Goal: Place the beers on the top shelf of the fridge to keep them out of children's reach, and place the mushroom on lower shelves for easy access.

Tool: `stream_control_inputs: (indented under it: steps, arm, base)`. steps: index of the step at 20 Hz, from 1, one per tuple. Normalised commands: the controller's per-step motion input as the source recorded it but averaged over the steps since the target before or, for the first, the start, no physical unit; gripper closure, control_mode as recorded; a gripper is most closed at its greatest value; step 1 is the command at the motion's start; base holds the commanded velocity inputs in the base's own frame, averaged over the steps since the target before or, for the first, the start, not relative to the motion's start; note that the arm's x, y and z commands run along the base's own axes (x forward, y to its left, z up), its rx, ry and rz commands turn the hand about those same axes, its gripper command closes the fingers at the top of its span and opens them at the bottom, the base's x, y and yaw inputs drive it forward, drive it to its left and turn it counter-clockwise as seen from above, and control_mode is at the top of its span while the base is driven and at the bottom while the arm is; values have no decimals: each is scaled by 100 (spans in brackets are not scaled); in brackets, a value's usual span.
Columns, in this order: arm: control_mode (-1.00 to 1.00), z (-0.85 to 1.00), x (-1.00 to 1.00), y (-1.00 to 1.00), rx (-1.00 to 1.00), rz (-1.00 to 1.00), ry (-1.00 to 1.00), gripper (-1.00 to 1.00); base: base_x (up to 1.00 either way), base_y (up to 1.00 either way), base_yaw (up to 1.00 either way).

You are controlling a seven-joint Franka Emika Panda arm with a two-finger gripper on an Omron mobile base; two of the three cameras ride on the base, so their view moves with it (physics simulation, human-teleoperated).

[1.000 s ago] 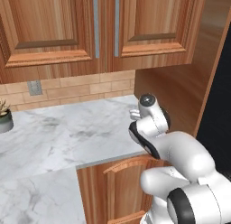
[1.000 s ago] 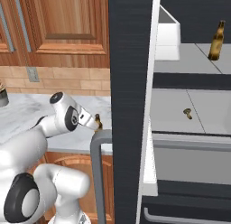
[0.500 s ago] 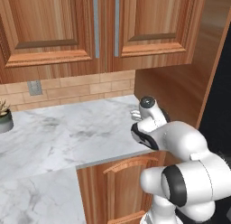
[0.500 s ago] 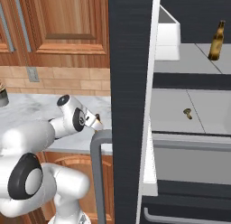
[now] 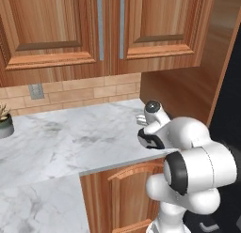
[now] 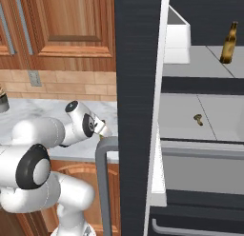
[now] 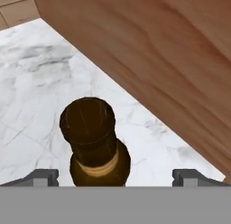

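Through the hand camera I look straight down on the dark cap of a slim amber-brown glass bottle (image 7: 94,144) standing upright on the white marble surface (image 7: 36,105), just beside the tall wooden side panel (image 7: 158,60). My tool (image 7: 115,175) is spread as wide as it goes and has hold of nothing; its two dark fingertips (image 7: 43,175) sit on either side of the bottle's neck, well clear of the glass.

In the right base view the tool (image 6: 102,130) hovers over the surface just beside the tall dark charcoal fridge (image 6: 136,87), next to the grey tubular door handle (image 6: 104,182); I can't make out the bottle under it from there. Inside the fridge, a second amber-brown bottle (image 6: 229,43) stands upright on the uppermost light-grey shelf (image 6: 200,63), to the right of the white bin (image 6: 176,37). The very small tan-brown mushroom (image 6: 198,119) lies on the light-grey shelf below (image 6: 181,121), near its middle seam.

In the left base view the white arm (image 5: 188,157) reaches over the surface's edge toward the wooden panel.
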Motion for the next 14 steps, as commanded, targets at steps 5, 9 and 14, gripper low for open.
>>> stream_control_inputs:
  steps: [5, 9, 14]
  arm:
    - [-100, -15, 18, -5, 0, -1, 0, -100]
    - [-100, -16, 16, -1, 0, -1, 0, -100]
    - [-100, -15, 14, -2, 0, 0, 0, -100]
  base:
    - [0, 0, 0]
    - [0, 0, 0]
    - [0, 0, 0]
